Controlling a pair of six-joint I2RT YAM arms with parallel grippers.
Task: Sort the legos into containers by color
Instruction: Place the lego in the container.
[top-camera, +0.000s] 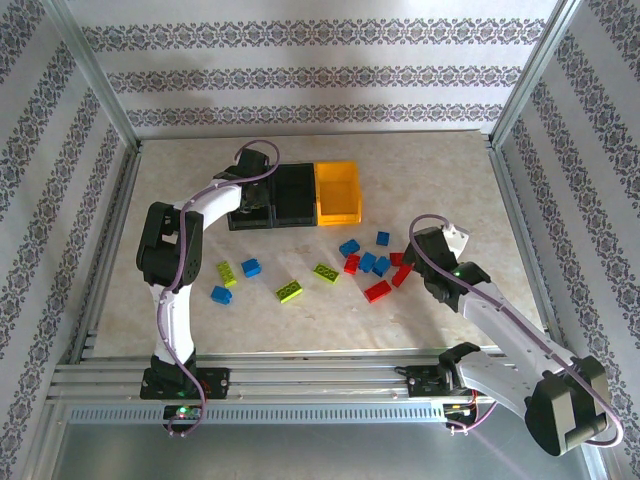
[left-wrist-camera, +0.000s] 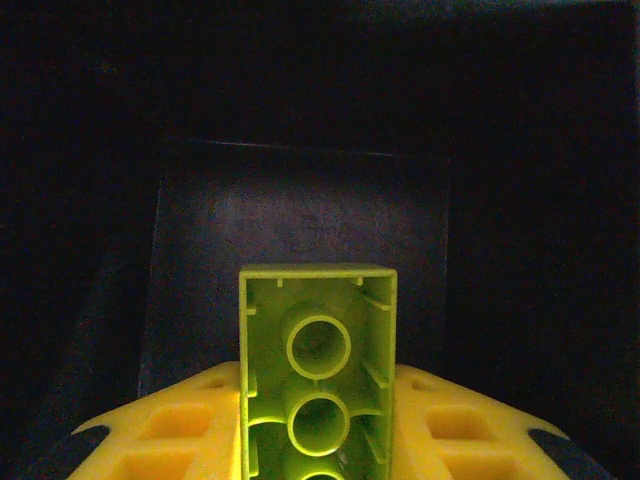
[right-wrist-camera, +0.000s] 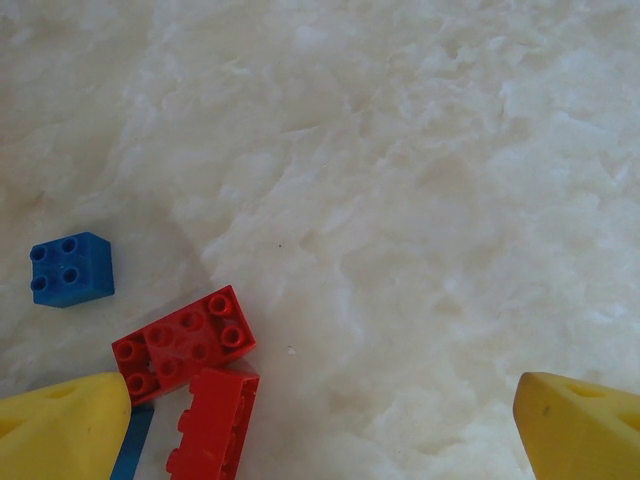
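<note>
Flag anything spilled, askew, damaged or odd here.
Nothing stands out. The left gripper holds a lime brick over a black bin, and the other bricks lie scattered on the table, as expected mid-sort; none looks damaged.

Three open bins are joined in a row at the far middle of the table: two black bins on the left and a yellow-orange bin at the right end. One lime green brick is held in the left gripper, its hollow underside shown, with the dark inside of a black bin behind it. Nearer than the bins, loose bricks are scattered on the table. Three green bricks and two blue bricks lie to the left. A mixed cluster of blue and red lies to the right. In that cluster one red brick is tipped on its side, just beside a flat red brick.
</note>
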